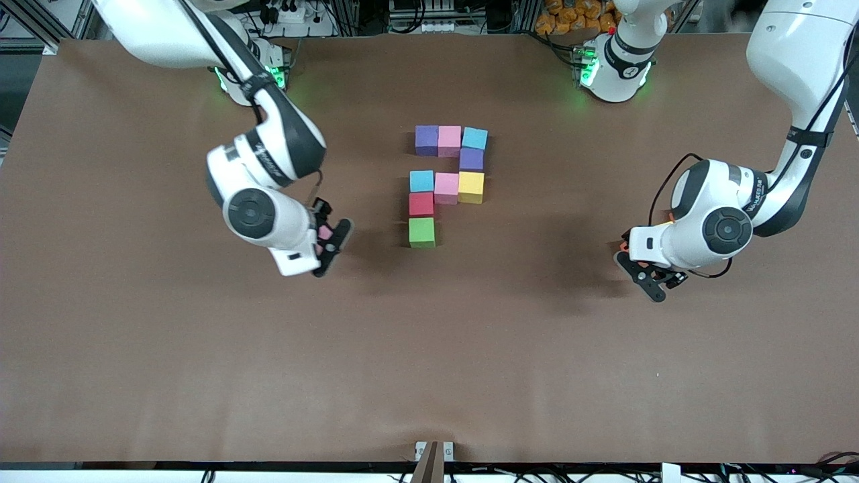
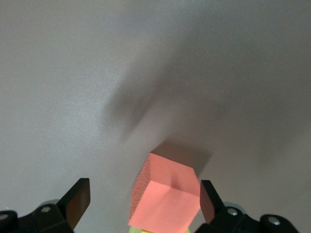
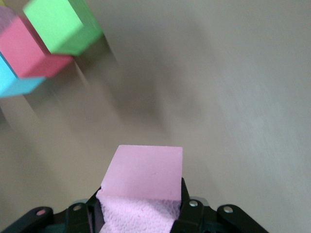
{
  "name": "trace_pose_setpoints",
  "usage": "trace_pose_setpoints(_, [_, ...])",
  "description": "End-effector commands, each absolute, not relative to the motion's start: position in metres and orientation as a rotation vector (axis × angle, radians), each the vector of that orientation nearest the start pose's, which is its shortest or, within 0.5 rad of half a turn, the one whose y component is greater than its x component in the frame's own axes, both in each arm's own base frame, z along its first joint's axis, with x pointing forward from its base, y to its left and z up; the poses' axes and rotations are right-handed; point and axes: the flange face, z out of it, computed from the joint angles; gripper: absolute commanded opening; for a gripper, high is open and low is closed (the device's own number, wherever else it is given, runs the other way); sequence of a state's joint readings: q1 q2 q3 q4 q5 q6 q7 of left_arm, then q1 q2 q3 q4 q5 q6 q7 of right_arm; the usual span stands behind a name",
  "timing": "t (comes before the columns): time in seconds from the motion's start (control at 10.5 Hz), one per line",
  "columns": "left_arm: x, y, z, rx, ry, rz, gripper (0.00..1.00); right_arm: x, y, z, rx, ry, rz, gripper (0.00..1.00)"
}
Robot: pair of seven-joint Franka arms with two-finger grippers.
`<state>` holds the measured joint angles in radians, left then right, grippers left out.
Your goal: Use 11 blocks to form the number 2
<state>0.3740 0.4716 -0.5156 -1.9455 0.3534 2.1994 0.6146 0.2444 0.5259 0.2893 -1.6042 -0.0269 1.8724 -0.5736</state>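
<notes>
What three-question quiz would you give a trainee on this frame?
1. True or false: the right gripper is shut on a pink block.
2. Which block of the unfinished number 2 lies nearest the front camera? A red block, B green block, C yellow block.
3. Fill in: the block between the open left gripper's fingers is ____.
Key: 1 true. 2 B. 3 orange; the orange block shows in the left wrist view.
</notes>
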Motion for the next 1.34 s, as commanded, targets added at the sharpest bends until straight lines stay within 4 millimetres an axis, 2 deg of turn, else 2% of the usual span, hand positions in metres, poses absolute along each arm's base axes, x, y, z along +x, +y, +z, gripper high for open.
trace_pose_setpoints(0.0, [0.592,-0.050,0.258,-2.706,1.528,0.195,1.00,0.585,0.368,0.321,-2.523,-1.627,0.310,0.00])
trace_pose_setpoints(0.19, [0.589,-0.032,0.253,-2.662,1.646,0.166,1.00,0.573,0.411,0.325,-2.489,-1.689,0.267,0.00])
trace_pose_setpoints(0.57, [0.572,-0.029,0.260,-2.677,1.673,0.142,1.00,0.523,0.491,0.332,-2.376,-1.866,0.172,0.00])
trace_pose_setpoints(0.67, [0.569,-0.025,0.258,-2.683,1.665,0.147,1.00,0.516,0.510,0.330,-2.346,-1.897,0.157,0.00])
trace_pose_setpoints(0.76, [0.567,-0.013,0.255,-2.702,1.642,0.151,1.00,0.509,0.531,0.330,-2.312,-1.928,0.133,0.00])
trace_pose_setpoints(0.86, [0.562,-0.016,0.251,-2.692,1.653,0.125,1.00,0.501,0.551,0.324,-2.285,-1.957,0.122,0.00])
trace_pose_setpoints(1.05, [0.552,-0.022,0.252,-2.662,1.657,0.065,1.00,0.500,0.574,0.303,-2.285,-1.993,0.102,0.00])
trace_pose_setpoints(1.24, [0.550,-0.023,0.249,-2.657,1.665,0.063,1.00,0.503,0.579,0.288,-2.322,-2.025,0.097,0.00])
